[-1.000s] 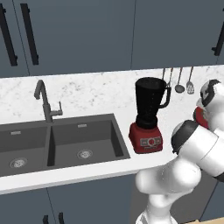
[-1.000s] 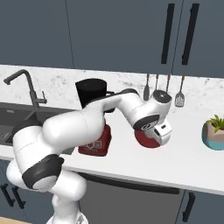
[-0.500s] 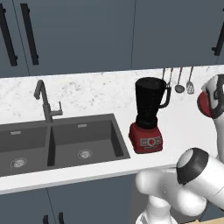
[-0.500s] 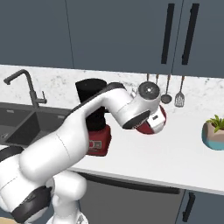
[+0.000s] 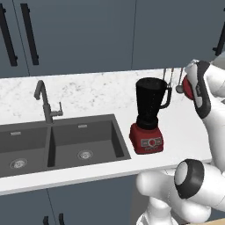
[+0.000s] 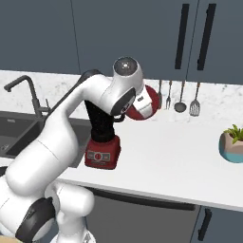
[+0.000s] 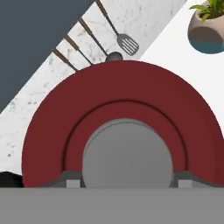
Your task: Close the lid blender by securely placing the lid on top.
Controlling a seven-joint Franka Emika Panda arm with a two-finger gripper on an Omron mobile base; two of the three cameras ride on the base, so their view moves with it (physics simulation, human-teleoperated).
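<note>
The blender (image 5: pixel 151 100) stands on the counter right of the sink, a dark jar with a side handle on a boxy red base (image 6: pixel 102 154), its top open. My gripper (image 6: pixel 142 104) is shut on the lid (image 6: pixel 148 109), a round red cap held in the air to the right of the jar, at about the height of its rim and apart from it. In the hand view the lid (image 7: pixel 127 96) sits close up with its grey centre between my fingertips (image 7: pixel 70 179). From the left base view the lid (image 5: pixel 187 88) peeks out red beside my hand.
Several utensils (image 6: pixel 180 97) hang on the back wall behind the lid. A potted plant (image 6: pixel 232 142) stands at the counter's right end. The double sink (image 5: pixel 57 140) and faucet (image 5: pixel 44 101) lie left of the blender. Dark cabinets hang overhead.
The arm has raised the lid off counter level and carried it leftward toward the blender's top. The blender has not moved.
</note>
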